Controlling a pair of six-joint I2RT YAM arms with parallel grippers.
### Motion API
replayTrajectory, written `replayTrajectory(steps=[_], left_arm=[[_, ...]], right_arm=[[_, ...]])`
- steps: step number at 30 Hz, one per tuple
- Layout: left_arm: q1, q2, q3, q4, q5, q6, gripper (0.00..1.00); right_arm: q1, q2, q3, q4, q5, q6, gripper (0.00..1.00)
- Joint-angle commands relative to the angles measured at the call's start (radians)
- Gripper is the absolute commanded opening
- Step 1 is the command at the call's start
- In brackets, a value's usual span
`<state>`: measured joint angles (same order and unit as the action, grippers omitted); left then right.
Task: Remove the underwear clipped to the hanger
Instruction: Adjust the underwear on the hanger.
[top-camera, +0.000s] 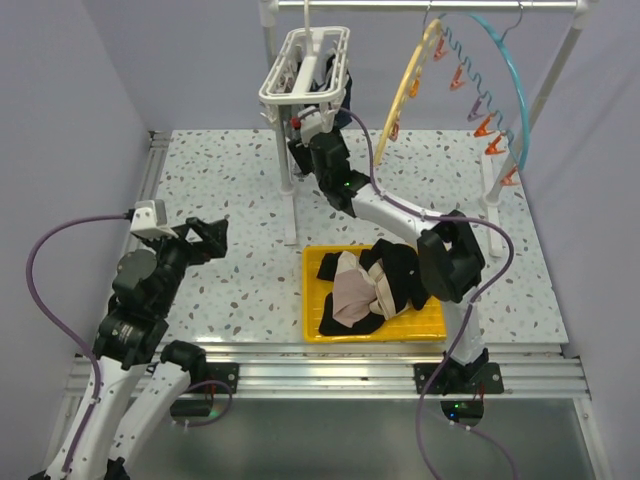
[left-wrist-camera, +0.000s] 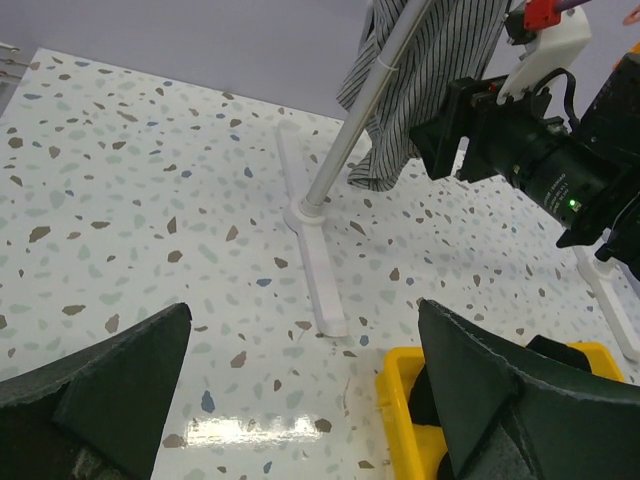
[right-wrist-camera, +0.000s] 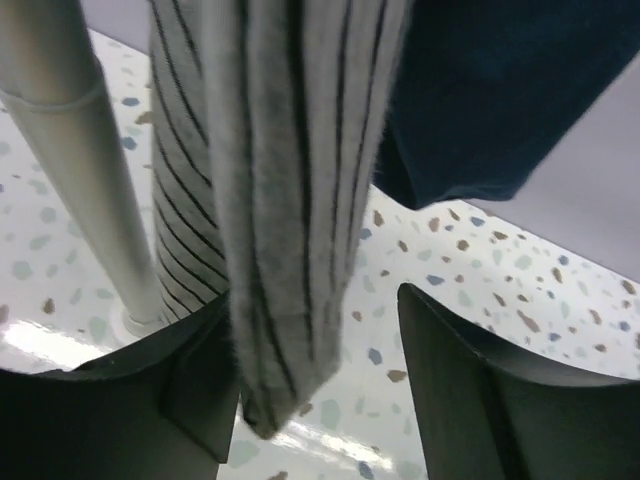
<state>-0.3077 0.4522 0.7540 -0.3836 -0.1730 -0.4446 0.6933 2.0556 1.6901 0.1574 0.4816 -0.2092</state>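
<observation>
A white clip hanger (top-camera: 305, 62) hangs at the back by a white pole (top-camera: 290, 190). Grey striped underwear (right-wrist-camera: 290, 180) and navy blue underwear (right-wrist-camera: 500, 90) hang from it. My right gripper (right-wrist-camera: 315, 300) is open just under the hanger (top-camera: 302, 128), with the lower end of the striped piece hanging between its fingers. The striped piece also shows in the left wrist view (left-wrist-camera: 420, 70). My left gripper (left-wrist-camera: 305, 310) is open and empty, high over the table at the left (top-camera: 210, 238). Black underwear (top-camera: 395, 270) and pale pink-beige underwear (top-camera: 352, 290) lie in a yellow tray (top-camera: 312, 300).
The pole's white foot (left-wrist-camera: 318, 270) lies on the speckled table between my left gripper and the tray's corner (left-wrist-camera: 395, 400). A yellow hanger (top-camera: 408, 85) and a blue hanger with orange clips (top-camera: 490, 110) hang from the rail at the back right.
</observation>
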Motion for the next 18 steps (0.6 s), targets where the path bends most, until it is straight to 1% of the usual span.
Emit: replayTrajectory(steps=[1,3,4,5,7,8,11,12,13,14,15,16,18], left_arm=[[0.009,0.034,0.008,0.020,0.004,0.030,1.00],[0.009,0.042,0.018,0.022,0.006,0.030,1.00],[0.009,0.045,0.019,0.022,0.006,0.029,1.00],[0.009,0.045,0.024,0.022,0.007,0.027,1.00],[0.009,0.042,0.027,0.019,0.004,0.024,1.00],[0.009,0.040,0.027,0.017,0.003,0.023,1.00],[0.009,0.026,0.021,0.014,-0.002,0.014,1.00],[0.009,0.023,0.018,0.015,-0.003,0.009,1.00],[0.009,0.017,0.015,0.018,-0.003,0.006,1.00],[0.009,0.016,0.005,0.023,-0.003,0.004,1.00],[0.009,0.013,0.002,0.032,-0.003,0.000,1.00],[0.009,0.013,-0.002,0.038,-0.002,-0.002,1.00],[0.009,0.016,-0.012,0.055,0.003,-0.002,1.00]], right_arm=[[-0.005,0.034,0.071,0.060,-0.096,0.066,0.60],[-0.029,0.043,0.089,0.054,-0.181,0.096,0.37],[-0.038,0.044,0.097,0.032,-0.201,0.109,0.17],[-0.047,0.046,0.105,0.019,-0.248,0.117,0.10],[-0.075,0.020,0.089,-0.004,-0.291,0.137,0.00],[-0.092,0.002,0.073,-0.007,-0.346,0.137,0.00],[-0.123,-0.099,-0.024,-0.010,-0.446,0.133,0.00],[-0.147,-0.126,-0.067,-0.024,-0.542,0.113,0.00],[-0.159,-0.185,-0.088,-0.050,-0.589,0.108,0.00],[-0.182,-0.210,-0.108,-0.065,-0.625,0.100,0.00],[-0.192,-0.241,-0.145,-0.082,-0.712,0.088,0.00],[-0.199,-0.265,-0.162,-0.120,-0.753,0.071,0.00],[-0.224,-0.348,-0.220,-0.134,-0.808,0.047,0.00]])
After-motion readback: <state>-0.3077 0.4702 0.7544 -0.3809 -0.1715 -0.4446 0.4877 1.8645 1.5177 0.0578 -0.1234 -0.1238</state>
